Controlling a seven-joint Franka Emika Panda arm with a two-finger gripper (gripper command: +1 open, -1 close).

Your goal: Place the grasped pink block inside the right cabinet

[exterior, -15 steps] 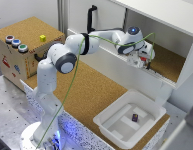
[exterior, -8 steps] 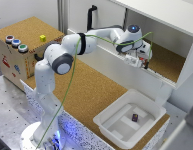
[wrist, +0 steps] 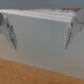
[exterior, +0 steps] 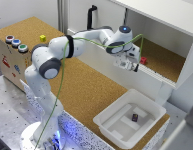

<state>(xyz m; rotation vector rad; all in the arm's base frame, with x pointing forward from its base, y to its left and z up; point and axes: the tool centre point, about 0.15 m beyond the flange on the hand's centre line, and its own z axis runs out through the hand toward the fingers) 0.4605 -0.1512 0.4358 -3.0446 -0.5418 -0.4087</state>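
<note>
The pink block (exterior: 143, 60) rests on the cork floor of the right cabinet (exterior: 163, 59), just behind the low white front lip. My gripper (exterior: 130, 66) hangs over that lip, a little to the exterior view's left of the block and apart from it. The wrist view shows the gripper (wrist: 40, 35) open, its two fingers (wrist: 10, 32) spread wide. Only the white lip and a strip of cork show between them. The block is out of the wrist view.
A white plastic tray (exterior: 103, 120) holding a dark purple block (exterior: 135, 117) stands below the cabinet. A white door panel with a black handle (exterior: 91, 15) stands behind the arm. A yellow cube (exterior: 42, 38) and a wooden box with coloured buttons (exterior: 11, 50) are at the exterior view's left.
The gripper has drawn back from inside the cabinet toward the exterior view's left, to the front lip. The pink block stays on the cabinet floor, apart from the fingers.
</note>
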